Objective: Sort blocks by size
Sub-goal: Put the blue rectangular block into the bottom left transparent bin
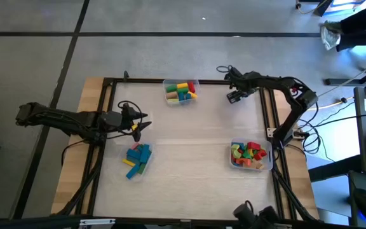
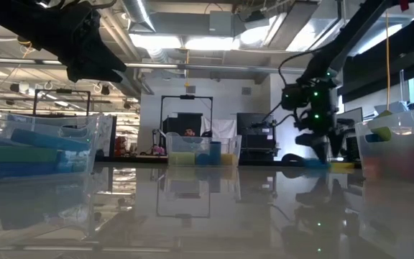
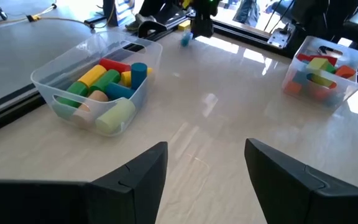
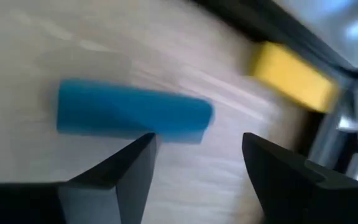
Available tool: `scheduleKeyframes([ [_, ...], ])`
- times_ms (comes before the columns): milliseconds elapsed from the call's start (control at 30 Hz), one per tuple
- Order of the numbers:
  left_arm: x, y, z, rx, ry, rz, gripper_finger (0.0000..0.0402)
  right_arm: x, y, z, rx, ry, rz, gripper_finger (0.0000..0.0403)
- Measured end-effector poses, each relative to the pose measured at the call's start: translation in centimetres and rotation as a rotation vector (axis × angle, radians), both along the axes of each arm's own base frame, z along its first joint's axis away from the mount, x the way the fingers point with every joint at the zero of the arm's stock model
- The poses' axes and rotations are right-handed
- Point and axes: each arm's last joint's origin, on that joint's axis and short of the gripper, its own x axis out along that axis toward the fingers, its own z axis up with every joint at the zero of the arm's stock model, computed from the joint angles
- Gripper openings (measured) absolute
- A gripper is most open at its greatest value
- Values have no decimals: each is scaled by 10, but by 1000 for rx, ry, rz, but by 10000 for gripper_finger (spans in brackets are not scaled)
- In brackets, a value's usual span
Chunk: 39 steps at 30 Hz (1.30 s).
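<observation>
Right bin [image 1: 269,166] holds chunks [image 1: 248,154]; far bin [image 1: 167,83] cylinders [image 1: 182,91].

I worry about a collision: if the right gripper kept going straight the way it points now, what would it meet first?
Probably the blue bar lying on the table just ahead of the open right gripper; the yellow block lies off to one side.

On the worktop [image 1: 189,149], one bin [image 1: 181,90] stands at the far edge, another bin [image 1: 251,156] right, loose blocks [image 1: 138,159] left.
</observation>
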Motion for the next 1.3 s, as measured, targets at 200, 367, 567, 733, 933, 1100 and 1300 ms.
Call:
scheduleKeyframes([
  [200,0,0,0,5,2,-2,210,24,14,-3,78,-153,116,243],
  [367,0,0,0,6,3,-2,210,45,24,2,88,-232,217,243],
  [567,0,0,0,6,4,-2,210,73,28,22,25,-317,304,243],
  [733,0,0,0,3,5,-1,210,96,37,23,-55,-473,395,243],
  [933,0,0,0,5,6,-2,210,106,37,0,-79,-470,401,243],
  [1100,0,0,-1,3,10,-1,210,111,35,-19,-38,-473,410,243],
  [1300,0,0,-1,10,13,-4,210,112,35,-26,-18,-459,411,229],
])
